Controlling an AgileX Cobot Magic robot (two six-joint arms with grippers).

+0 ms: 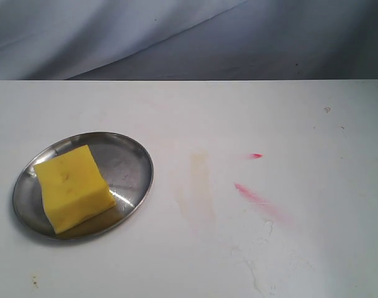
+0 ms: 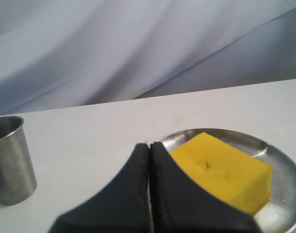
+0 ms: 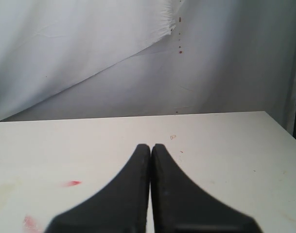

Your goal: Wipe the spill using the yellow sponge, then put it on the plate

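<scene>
The yellow sponge (image 1: 72, 188) lies on the silver plate (image 1: 130, 162) at the left of the table. In the left wrist view the yellow sponge (image 2: 225, 171) rests in the plate (image 2: 284, 170) just beyond my left gripper (image 2: 148, 144), which is shut on nothing and apart from the sponge. A faint yellowish-tan smear of the spill (image 1: 198, 183) stretches over the table's middle; its pale edge (image 3: 4, 191) shows in the right wrist view. My right gripper (image 3: 150, 145) is shut and empty, over bare table. Neither gripper appears in the exterior view.
Thin red streaks (image 1: 256, 197) and a red dot (image 1: 256, 156) mark the table right of the smear. A steel cup (image 2: 9, 159) stands upright, beside the plate in the left wrist view. Grey cloth hangs behind the table's far edge.
</scene>
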